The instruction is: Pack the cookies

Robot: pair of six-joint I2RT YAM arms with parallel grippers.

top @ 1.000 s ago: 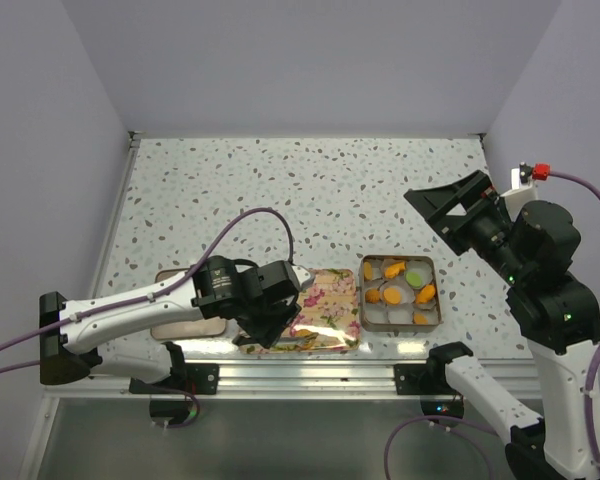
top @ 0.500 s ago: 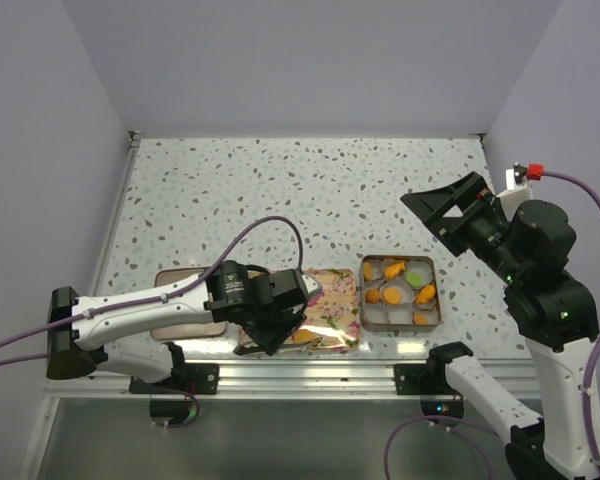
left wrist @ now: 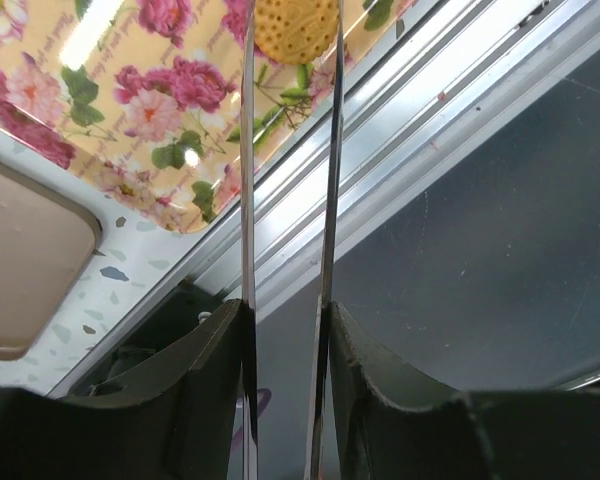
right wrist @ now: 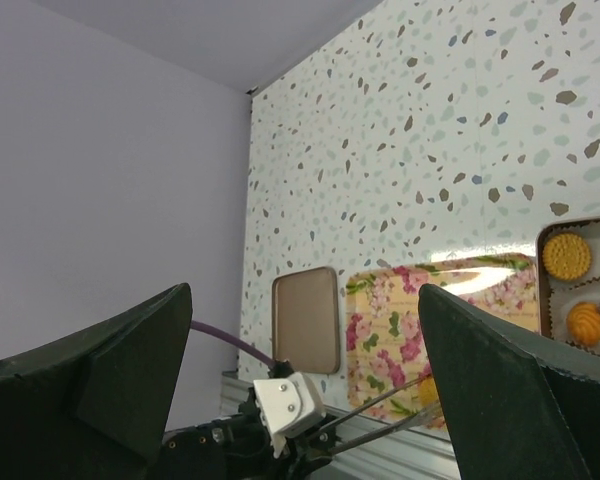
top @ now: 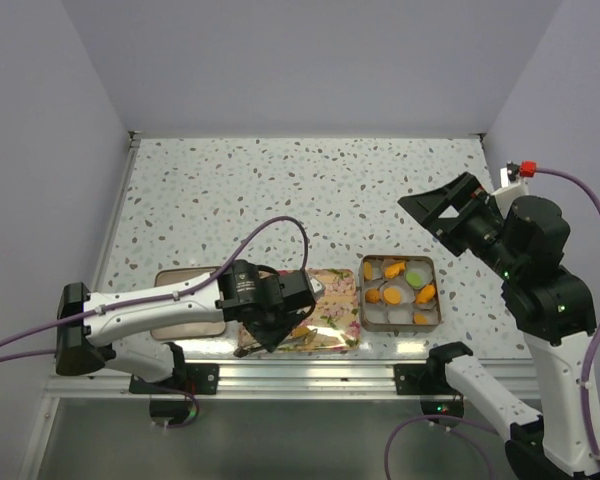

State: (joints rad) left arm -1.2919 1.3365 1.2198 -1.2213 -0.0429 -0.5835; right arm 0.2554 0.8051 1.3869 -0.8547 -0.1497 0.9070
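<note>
Orange and dimpled, one cookie point(left wrist: 296, 28) sat clamped between the two thin blades of your left pincer point(left wrist: 291, 75) (they ran long and narrow, almost like tweezers). It was over the near part of the flowered tray point(top: 332, 296); whether it touched the tray's surface I could not tell. Your left arm reached low along the near edge of the speckled worktop point(top: 280, 190), passing above a plain tan tray point(top: 180, 303) that lay just left of the flowered one. Just right of the flowered tray stood a square metal tin point(top: 437, 300). In it you had the other cookies point(top: 392, 296), several orange and a single light green one point(top: 416, 268), resting among white paper cups point(top: 402, 308). Your right pincer point(right wrist: 305, 292) was held high over the right side of the worktop, well apart from the tin, its jaws spread wide with nothing between them. Its wrist camera looked down on both trays and the tin's left corner.
</note>
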